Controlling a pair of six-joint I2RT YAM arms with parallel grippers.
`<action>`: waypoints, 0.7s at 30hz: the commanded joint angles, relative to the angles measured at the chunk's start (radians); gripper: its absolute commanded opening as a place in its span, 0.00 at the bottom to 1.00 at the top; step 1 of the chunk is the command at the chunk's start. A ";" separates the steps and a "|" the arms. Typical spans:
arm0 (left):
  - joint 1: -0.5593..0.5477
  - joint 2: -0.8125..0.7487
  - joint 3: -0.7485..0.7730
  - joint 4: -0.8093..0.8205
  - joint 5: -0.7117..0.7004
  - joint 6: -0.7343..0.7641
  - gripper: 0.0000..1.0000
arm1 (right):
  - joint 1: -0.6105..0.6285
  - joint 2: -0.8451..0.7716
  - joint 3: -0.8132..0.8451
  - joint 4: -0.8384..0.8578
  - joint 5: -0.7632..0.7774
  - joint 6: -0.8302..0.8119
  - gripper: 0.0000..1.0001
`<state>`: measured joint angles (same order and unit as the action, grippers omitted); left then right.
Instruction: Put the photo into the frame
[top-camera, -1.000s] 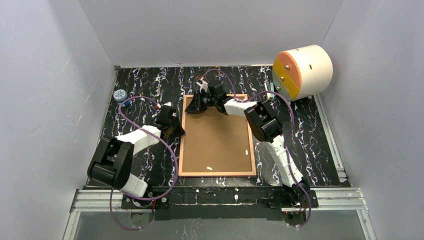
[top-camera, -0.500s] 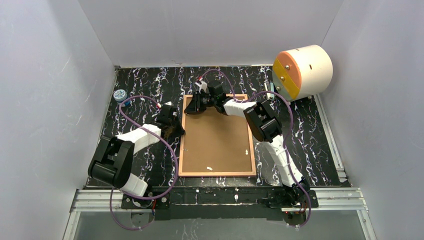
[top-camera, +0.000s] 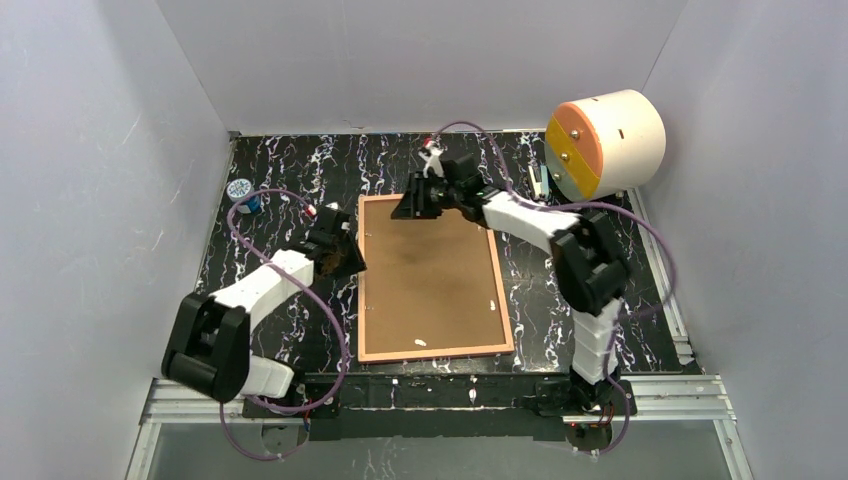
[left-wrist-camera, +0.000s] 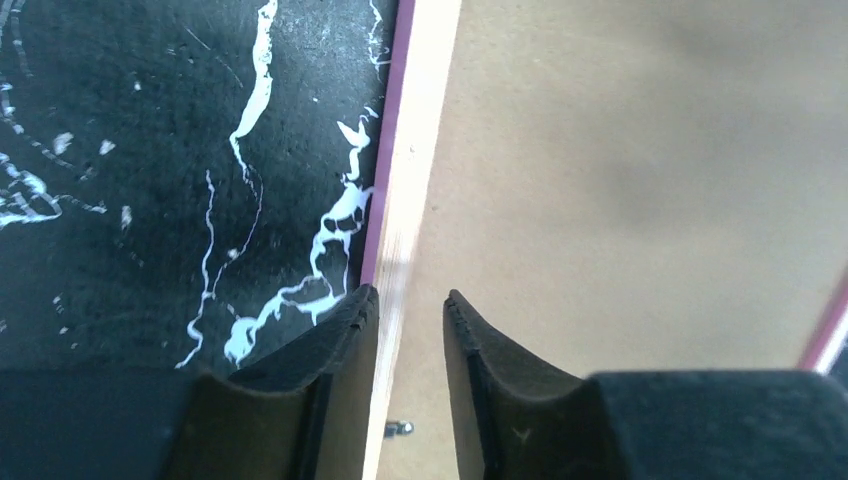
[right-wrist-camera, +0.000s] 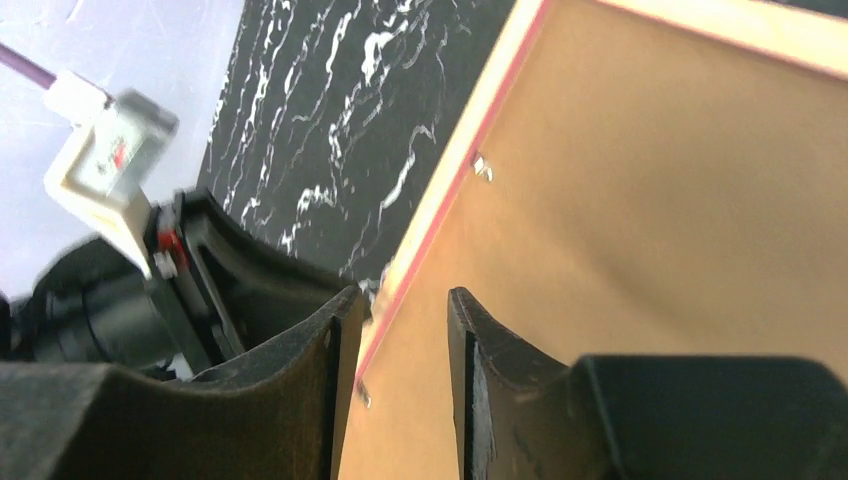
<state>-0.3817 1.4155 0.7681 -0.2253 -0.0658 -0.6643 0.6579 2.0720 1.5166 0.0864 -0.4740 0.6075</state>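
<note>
- The frame (top-camera: 436, 352) is lying back-up in the middle of the table (top-camera: 290, 165). Its pale wood rails are showing, and a pink edge is peeking out along the sides.
- The board (top-camera: 430, 275) is sitting inside it, flat and brown, with two small pale tabs (top-camera: 420, 342) showing toward 5 and 6 o'clock.
- My left gripper (top-camera: 350, 262) is sitting at the frame's 9 o'clock rail. Its fingers (left-wrist-camera: 340, 340) are straddling the rail with a narrow gap. I cannot tell whether they are pinching the rail or only hovering over it.
- My right gripper (top-camera: 408, 207) is hanging over the 12 o'clock rail, toward the 11 o'clock corner. Its jaws are standing apart, with nothing between them.
- A white drum (top-camera: 605, 140) with an orange-and-yellow face is sitting at 2 o'clock from the frame, by the right wall.
- A small round thing (top-camera: 240, 187) is lying at 10 o'clock, near the left wall.
</note>
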 joint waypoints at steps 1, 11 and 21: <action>-0.003 -0.143 0.036 -0.132 0.001 0.013 0.34 | -0.018 -0.280 -0.205 -0.140 0.203 -0.032 0.47; -0.032 -0.227 0.034 -0.313 0.006 0.071 0.60 | -0.066 -0.757 -0.606 -0.398 0.529 0.044 0.65; -0.473 -0.339 -0.030 -0.267 0.036 -0.017 0.73 | -0.172 -0.944 -0.772 -0.543 0.729 0.114 0.75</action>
<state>-0.6968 1.0935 0.7429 -0.5030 -0.0528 -0.6445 0.5282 1.1381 0.7685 -0.3859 0.1520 0.6880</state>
